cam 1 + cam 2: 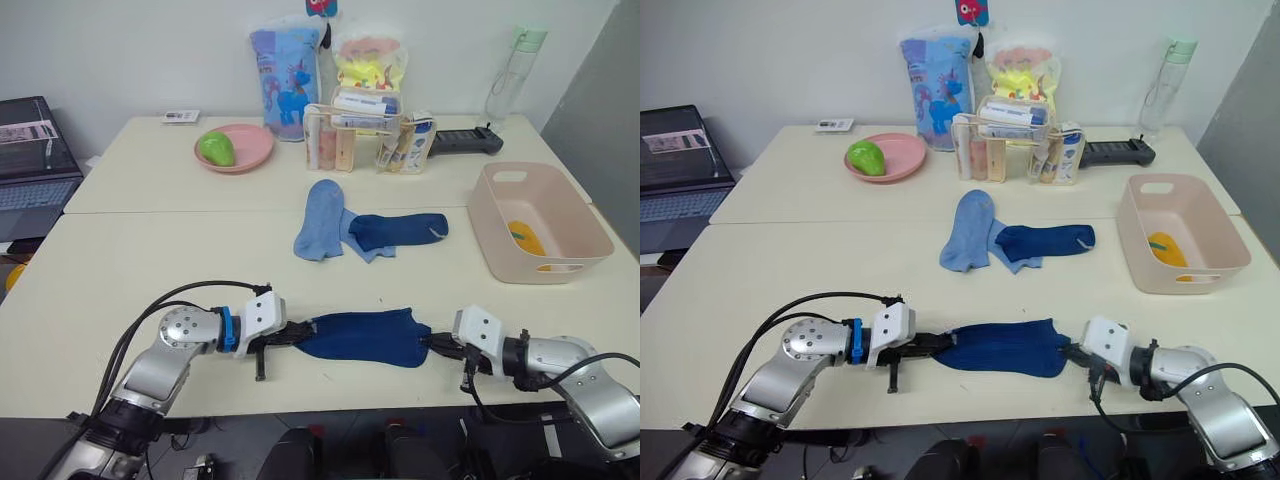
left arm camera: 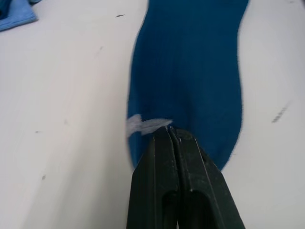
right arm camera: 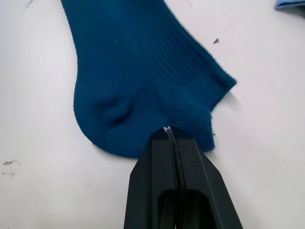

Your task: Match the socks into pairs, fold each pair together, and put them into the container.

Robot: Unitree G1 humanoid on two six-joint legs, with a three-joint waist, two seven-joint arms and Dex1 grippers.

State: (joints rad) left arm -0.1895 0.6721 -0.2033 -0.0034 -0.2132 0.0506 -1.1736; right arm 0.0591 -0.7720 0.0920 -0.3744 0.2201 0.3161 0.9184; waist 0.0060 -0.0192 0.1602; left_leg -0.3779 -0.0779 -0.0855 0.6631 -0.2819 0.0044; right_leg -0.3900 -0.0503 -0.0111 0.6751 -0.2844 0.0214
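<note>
A yellow pair (image 1: 527, 238) is already seen in the container (image 1: 500, 236), while a navy sock (image 1: 362, 336) is held stretched between the clenched left gripper (image 1: 292, 336) and right gripper (image 1: 432, 342), its mate (image 1: 398, 230) and the light blue socks (image 1: 322, 220) left on the table (image 1: 120, 270).

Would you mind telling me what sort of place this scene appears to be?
Probably an office or lab room set up for household-chore practice: two plain cream tables pushed together against a bare wall, a laptop at the side, and staged props such as socks and a pink basin.
</note>
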